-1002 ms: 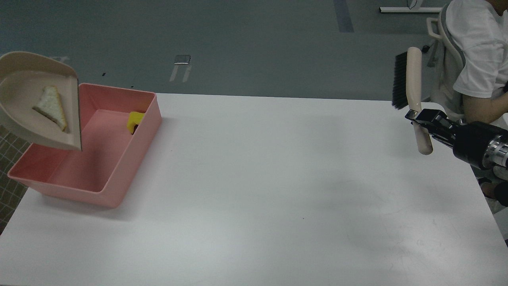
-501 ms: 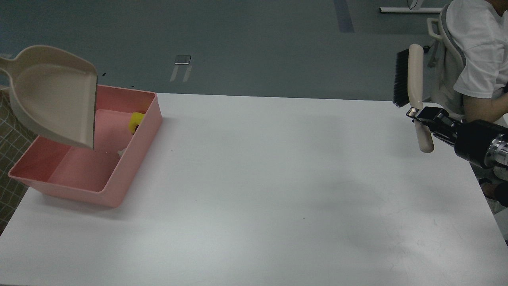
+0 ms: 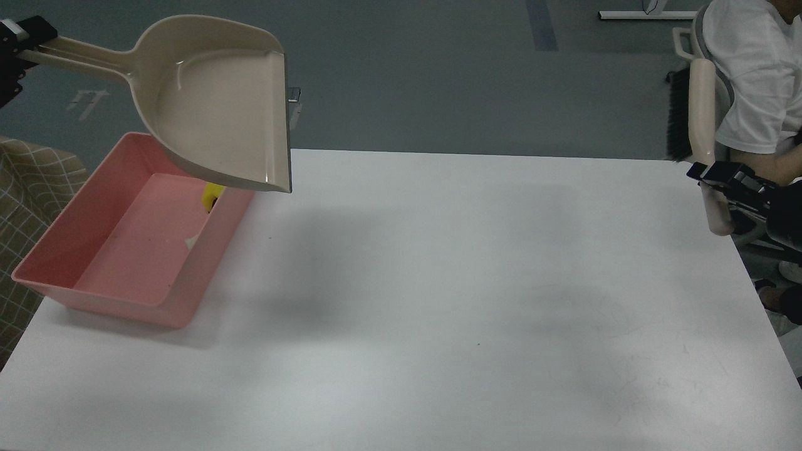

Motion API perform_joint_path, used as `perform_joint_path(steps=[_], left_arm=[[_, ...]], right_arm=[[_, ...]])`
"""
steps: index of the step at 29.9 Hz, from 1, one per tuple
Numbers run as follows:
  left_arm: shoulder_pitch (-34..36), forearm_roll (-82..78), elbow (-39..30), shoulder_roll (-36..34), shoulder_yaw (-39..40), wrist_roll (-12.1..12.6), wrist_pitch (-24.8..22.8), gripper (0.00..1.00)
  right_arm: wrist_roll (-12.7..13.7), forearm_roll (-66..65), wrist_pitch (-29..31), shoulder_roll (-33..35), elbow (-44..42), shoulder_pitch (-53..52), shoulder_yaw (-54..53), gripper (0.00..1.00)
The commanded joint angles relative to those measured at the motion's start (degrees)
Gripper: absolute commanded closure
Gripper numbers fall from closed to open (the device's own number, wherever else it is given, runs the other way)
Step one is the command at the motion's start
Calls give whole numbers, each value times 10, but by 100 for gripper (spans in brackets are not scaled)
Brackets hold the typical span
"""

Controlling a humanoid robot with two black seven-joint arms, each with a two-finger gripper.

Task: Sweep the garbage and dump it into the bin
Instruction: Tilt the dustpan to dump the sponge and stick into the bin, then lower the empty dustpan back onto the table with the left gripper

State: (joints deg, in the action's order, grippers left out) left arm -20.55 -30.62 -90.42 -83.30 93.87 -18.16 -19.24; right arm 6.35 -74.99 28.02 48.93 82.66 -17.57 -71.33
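Note:
The pink bin (image 3: 56, 241) stands at the table's left end. The yellow chunk (image 3: 213, 193) lies inside against its right wall. A small corner of the whitish slice (image 3: 192, 240) shows further forward along the same wall. My left gripper (image 3: 19, 39) at the upper left edge is shut on the handle of the beige dustpan (image 3: 219, 106). The pan is empty and hangs above the bin's far right corner. My right gripper (image 3: 711, 178) at the right edge is shut on the handle of the beige brush (image 3: 698, 106), held upright with the black bristles facing left.
The white table (image 3: 438, 300) fills most of the lower view. A person in a white shirt (image 3: 752, 69) sits in a chair past the table's right far corner, close behind the brush. A checked cloth (image 3: 31, 181) lies left of the bin.
The whitish slice slid from the dustpan into the bin. My left gripper then lifted the empty pan up and to the right. My right gripper moved the brush right, toward the table's edge.

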Motion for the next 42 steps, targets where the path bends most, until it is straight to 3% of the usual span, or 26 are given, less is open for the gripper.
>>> perform_joint_path(steps=[1, 7, 11, 16, 19, 25, 29, 35, 42], left_arm=[[1, -9, 14, 55, -11, 1, -3, 100], [22, -29, 145, 97, -33, -5, -25, 100], [68, -43, 172, 149, -47, 1, -31, 100], [199, -111, 240, 278, -134, -4, -26, 100], [229, -117, 265, 324, -142, -2, -26, 100], [313, -132, 270, 403, -176, 1, 0, 100], [428, -135, 299, 471, -290, 1, 39, 100], [545, -135, 302, 522, -442, 3, 93, 100], [603, -135, 314, 551, -604, 21, 107, 100]], right_arm=[[0, 0, 0, 2, 3, 3, -1, 92], [3, -1, 0, -3, 1, 5, 1, 92], [5, -1, 0, -4, 7, 13, 0, 92], [6, -1, 0, 1, 17, 17, -2, 93], [7, -1, 0, 2, 17, 17, -7, 93], [7, -1, 0, 2, 17, 21, -8, 93], [8, -1, 0, 1, 17, 28, -7, 93], [6, -7, 0, 18, -5, 31, -6, 93], [1, -9, 0, 29, -34, 69, -4, 93]])
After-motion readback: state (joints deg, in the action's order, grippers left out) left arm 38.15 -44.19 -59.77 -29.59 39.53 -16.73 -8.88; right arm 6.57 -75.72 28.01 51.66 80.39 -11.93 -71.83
